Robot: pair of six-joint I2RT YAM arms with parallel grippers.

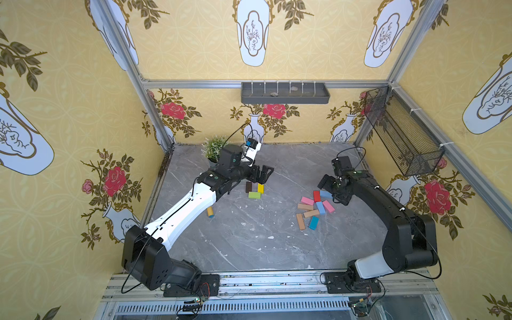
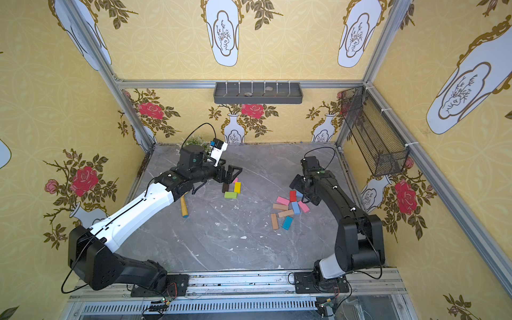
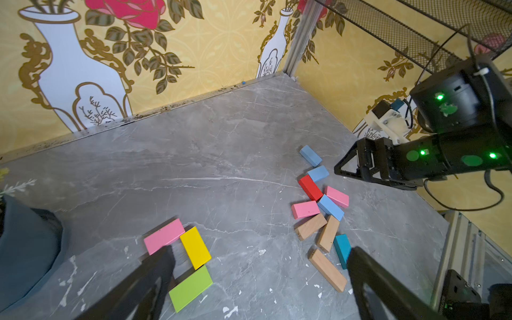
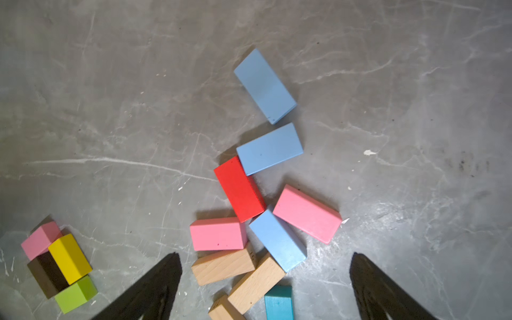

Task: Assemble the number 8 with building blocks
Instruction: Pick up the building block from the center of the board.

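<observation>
**Status.** The figure is barely begun. In a top view, four building blocks [image 2: 230,195] lie flat on the counter [image 1: 249,243] at about 12 o'clock of its centre. They form a small closed loop: a pink block [image 3: 164,236], a yellow block [image 3: 195,247], a green block [image 3: 190,288] and a dark brown block [image 4: 47,274], set close end to end. I judge this to be one ring of the 8. The second ring is not yet laid.

**Stock.** The other blocks sit in a loose pile [image 1: 320,207] at 3 o'clock. It holds three blue, two pink and three tan blocks, one red block [image 4: 239,188] and one teal block [image 4: 278,303]. Most touch one another. One blue block [image 4: 264,86] lies clear of the rest at the pile's far end.

**Claws.** The left claw [image 1: 262,176] has its jaws apart and empty and hovers over the loop. The right claw [image 4: 266,255] has its jaws apart and empty and is poised over the pile.

**Handling.**
- **Material:** The blocks look like painted wood, so I expect them to be rigid, light and not fragile.
- **Grip:** The smooth faces may slip under a shallow pinch. I would take a block across its short width, on the two long edges, at mid-length.
- **Best pick:** The lone blue block is the cleanest to take. Pulling from the tangle risks dragging its neighbours.
- **Risk to the loop:** The loop is light and unfixed, so a brush from the left claw would knock it out of square.
</observation>
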